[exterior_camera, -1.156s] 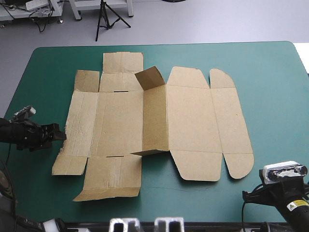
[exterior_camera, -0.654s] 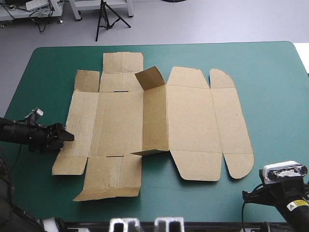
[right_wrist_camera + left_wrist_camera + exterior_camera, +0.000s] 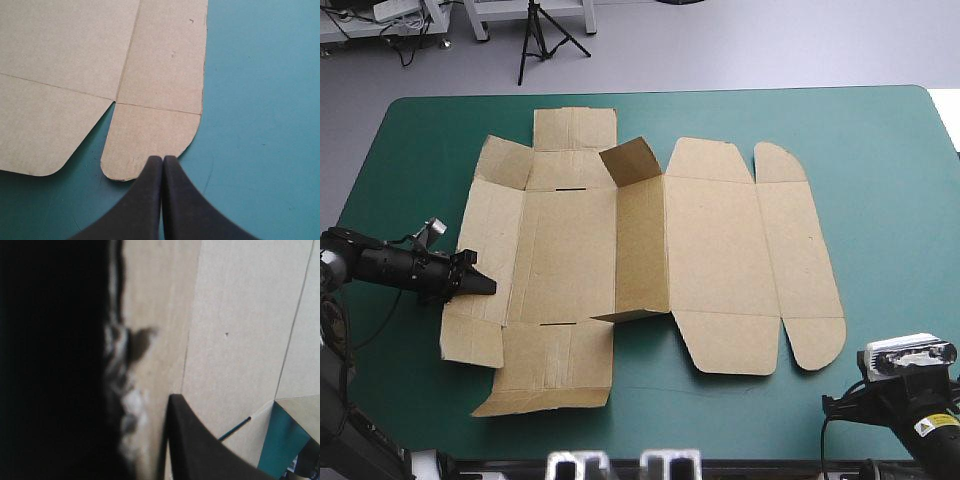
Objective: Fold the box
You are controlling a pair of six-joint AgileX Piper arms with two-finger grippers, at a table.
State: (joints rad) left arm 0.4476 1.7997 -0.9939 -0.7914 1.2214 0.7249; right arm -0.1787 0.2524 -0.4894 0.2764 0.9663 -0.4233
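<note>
The brown box point(image 3: 720, 250) lies spread as a cut sheet across the teal-green table point(image 3: 890, 150). One small flap point(image 3: 632, 160) stands up near its far middle. My left gripper point(image 3: 485, 287) is at the sheet's left edge, shut on the box. In the left wrist view the frayed board edge point(image 3: 145, 335) runs between the black fingers point(image 3: 200, 450) of that gripper point(image 3: 142, 400). The left side panel point(image 3: 485, 240) and its end flaps are tilted up a little. My right gripper point(image 3: 162, 159) is shut and empty, its tip just short of the rounded corner flap point(image 3: 150, 135) at the front right.
Bare cover borders the sheet on every side, widest at the right and the left. The front-left flap point(image 3: 545, 375) of the sheet reaches close to the table's front edge.
My left gripper has moved right to the box's left edge and come shut on it. The left panel and its flaps have lifted and shifted inward. The right arm has not moved.
</note>
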